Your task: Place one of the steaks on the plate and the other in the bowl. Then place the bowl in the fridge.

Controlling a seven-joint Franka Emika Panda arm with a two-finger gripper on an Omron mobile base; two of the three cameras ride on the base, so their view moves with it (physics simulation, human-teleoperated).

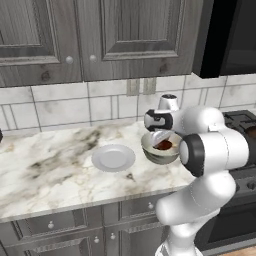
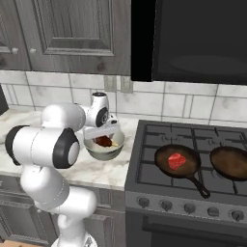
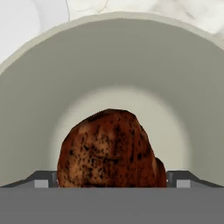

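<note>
Because the robot's own white arm crosses the front of both base views, much of the bowl (image 1: 161, 148) is hidden there: in the left base view its right side is lost behind a dark-banded joint, and in the right base view the hand covers part of its far rim. The gripper (image 3: 112, 177) hangs directly over the bowl, and in the hand view only the tips of its fingers (image 3: 43, 180) peek above the bottom edge, one at each side, standing wide apart with the darker steak clamped between them. The darker steak (image 3: 109, 151) is held inside the bowl between those tips; its lower edge is cut off at the bottom of that view, so its full outline and long axis cannot be judged, though the visible part is a rounded, speckled brown lump that rises toward the bowl's far wall. From the base views it is a small dark red patch, too small to give a direction. The bowl sits upright on the marble counter (image 1: 45, 170), just beside the stove (image 2: 193, 169). The plate (image 1: 113, 158) lies flat and bare on the counter, near the bowl but apart from it. The bright red steak (image 2: 176, 160) rests in the left pan (image 2: 177, 162) on the stove, a chunky block with no clear long axis; the second pan (image 2: 230, 163) is cut off by the frame's right edge.
</note>
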